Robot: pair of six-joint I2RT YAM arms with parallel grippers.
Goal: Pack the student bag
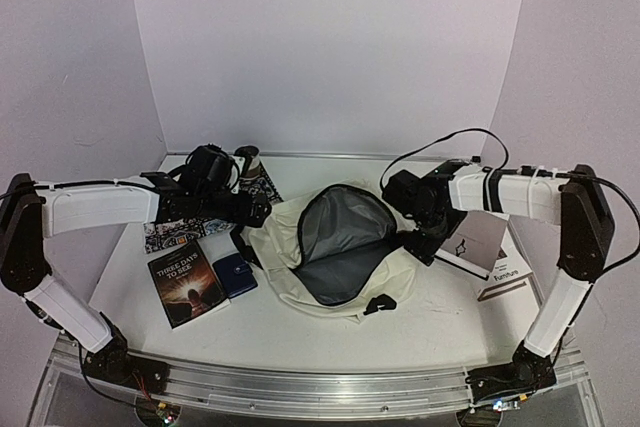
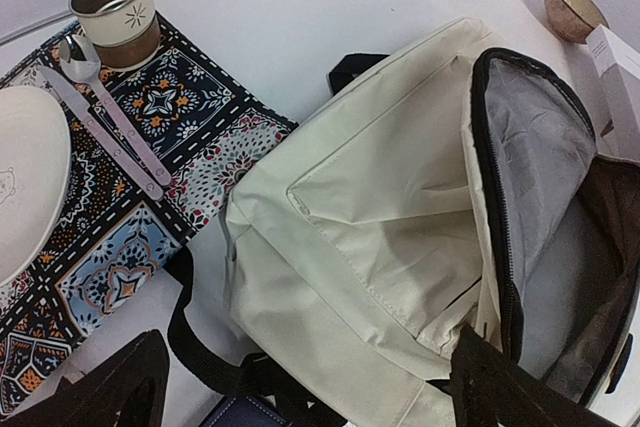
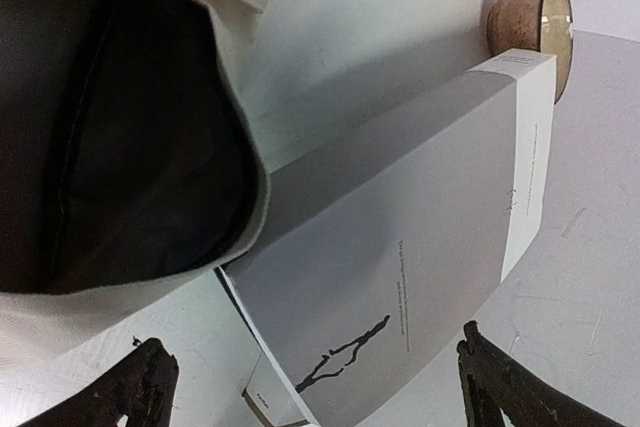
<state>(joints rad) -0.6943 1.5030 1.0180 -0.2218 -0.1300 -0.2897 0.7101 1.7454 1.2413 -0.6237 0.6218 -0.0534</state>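
The student bag [image 1: 330, 247] is a cream backpack lying in the middle of the table, its main pocket open and showing grey lining. My left gripper [image 1: 260, 214] is open over the bag's left side. In the left wrist view the bag [image 2: 370, 237] fills the right of the frame, with my left gripper [image 2: 310, 397] spread wide above its cream front and black strap. My right gripper [image 1: 423, 243] is open at the bag's right rim. In the right wrist view it [image 3: 320, 397] hovers over a white book [image 3: 400, 277] beside the bag [image 3: 130, 147].
A "Three Days to See" book [image 1: 186, 282] and a navy wallet [image 1: 235, 274] lie left of the bag. A patterned mat [image 2: 150, 167] holds a plate [image 2: 25, 177], spoon [image 2: 85, 62] and cup [image 2: 115, 12]. A brown bowl [image 3: 530, 17] stands behind the white book. A "Furniture" book [image 1: 510, 272] lies at right.
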